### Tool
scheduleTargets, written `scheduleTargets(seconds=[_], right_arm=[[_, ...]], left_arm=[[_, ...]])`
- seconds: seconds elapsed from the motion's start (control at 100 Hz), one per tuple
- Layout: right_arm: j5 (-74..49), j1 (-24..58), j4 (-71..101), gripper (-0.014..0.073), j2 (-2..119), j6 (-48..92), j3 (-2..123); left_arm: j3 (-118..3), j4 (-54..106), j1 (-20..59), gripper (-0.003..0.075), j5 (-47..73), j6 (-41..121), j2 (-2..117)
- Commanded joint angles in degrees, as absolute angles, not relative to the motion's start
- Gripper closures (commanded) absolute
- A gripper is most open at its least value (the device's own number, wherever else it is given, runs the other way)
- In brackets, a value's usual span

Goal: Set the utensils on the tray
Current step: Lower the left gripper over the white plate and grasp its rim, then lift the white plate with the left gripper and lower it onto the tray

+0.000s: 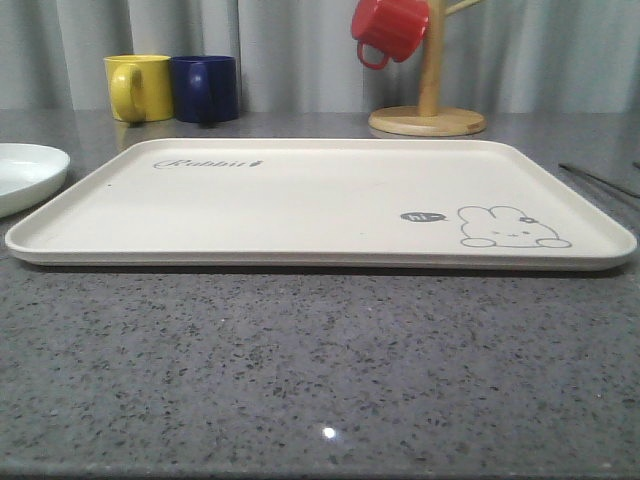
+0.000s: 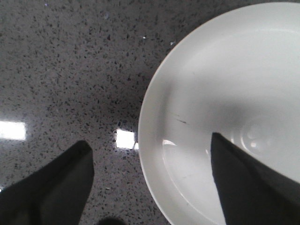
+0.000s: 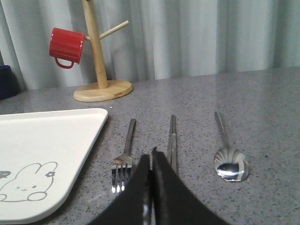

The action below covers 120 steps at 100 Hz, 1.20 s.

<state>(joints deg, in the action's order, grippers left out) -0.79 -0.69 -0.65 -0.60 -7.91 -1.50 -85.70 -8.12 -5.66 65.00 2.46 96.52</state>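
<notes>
The cream tray (image 1: 300, 195) with the rabbit drawing lies across the middle of the table with nothing on it; its corner (image 3: 51, 136) also appears in the right wrist view. To its right the fork (image 3: 123, 157), the chopsticks (image 3: 172, 138) and the spoon (image 3: 228, 161) lie side by side on the table. My right gripper (image 3: 151, 157) is shut, its tips over the gap between fork and chopsticks, hiding the chopsticks' near end. The white plate (image 1: 25, 172) sits left of the tray. My left gripper (image 2: 149, 139) is open astride the plate's rim (image 2: 154, 93), one finger over the table, the other over the plate.
A yellow mug (image 1: 138, 87) and a blue mug (image 1: 205, 88) stand behind the tray's left end. A wooden mug tree (image 1: 428, 110) with a red mug (image 1: 388, 28) hanging on it stands at the back right. Grey speckled counter runs in front of the tray.
</notes>
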Motion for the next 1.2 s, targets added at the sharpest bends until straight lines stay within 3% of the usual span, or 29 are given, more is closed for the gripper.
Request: scheduleTargets(seconds=[0.0,0.64,0.73,0.91,1.19], right_arm=[[3.93,-0.99,-0.60,0.0662,-1.52,-7.43,-0.54],[3.93,-0.99,-0.60,0.0662,-1.52,-7.43,-0.54],[3.93,-0.99,-0.60,0.0662,-1.52,-7.43,-0.54],[3.93,-0.99,-0.60,0.0662,-1.52,-7.43,-0.54],[3.93,-0.99,-0.60,0.0662,-1.52,-7.43,-0.54]], left_arm=[[-87.69,-5.07,-7.46,0.0225,64.42,4.15,96.16],[-87.69,1.00,-9.72,0.0231,64.13,8.02,104.07],[-87.69,1.15,-9.72,0.0323,64.13,8.13,104.07],[-87.69,1.15,-9.72,0.0742,64.49,9.59,104.07],[-87.69,2.99,-12.19,0.0737,65.15,11.41,102.71]])
